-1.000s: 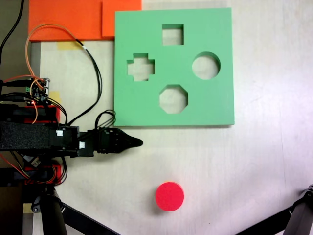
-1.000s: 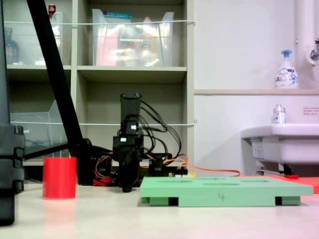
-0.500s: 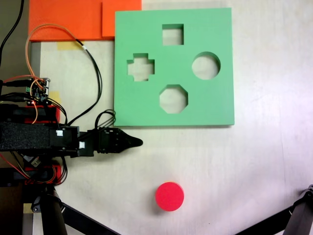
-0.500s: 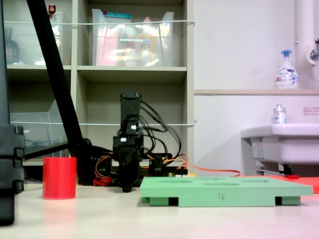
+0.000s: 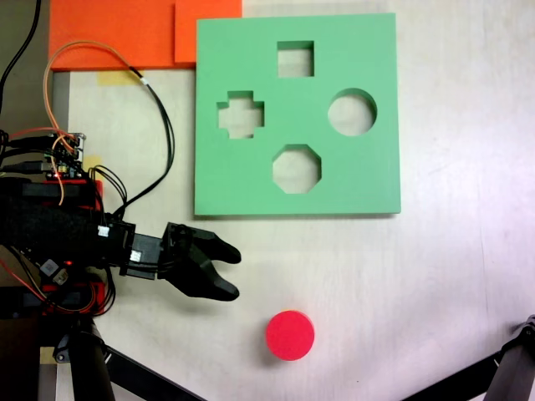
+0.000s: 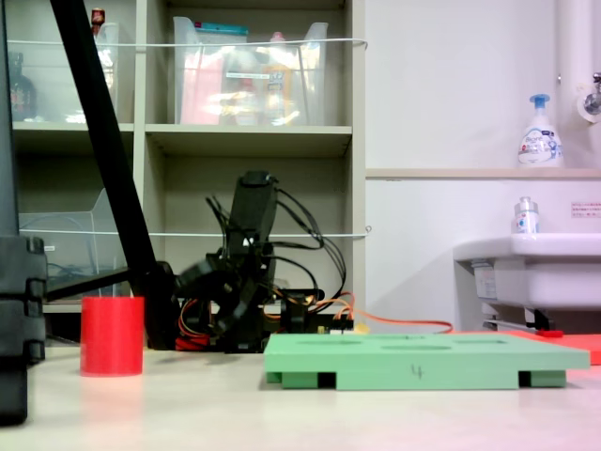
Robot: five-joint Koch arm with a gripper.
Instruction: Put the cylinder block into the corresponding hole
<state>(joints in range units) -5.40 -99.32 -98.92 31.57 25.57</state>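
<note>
Tool (image 5: 234,274) (jaws spread, empty) apart from cylinder block (image 5: 290,335), bare tabletop (image 5: 435,284) between.

The black arm reaches in from the first exterior view's left, lower half. Its gripper (image 5: 230,273) has two fingers spread apart.

Red cyl block (image 5: 290,335), green board (image 5: 368,171)
</note>
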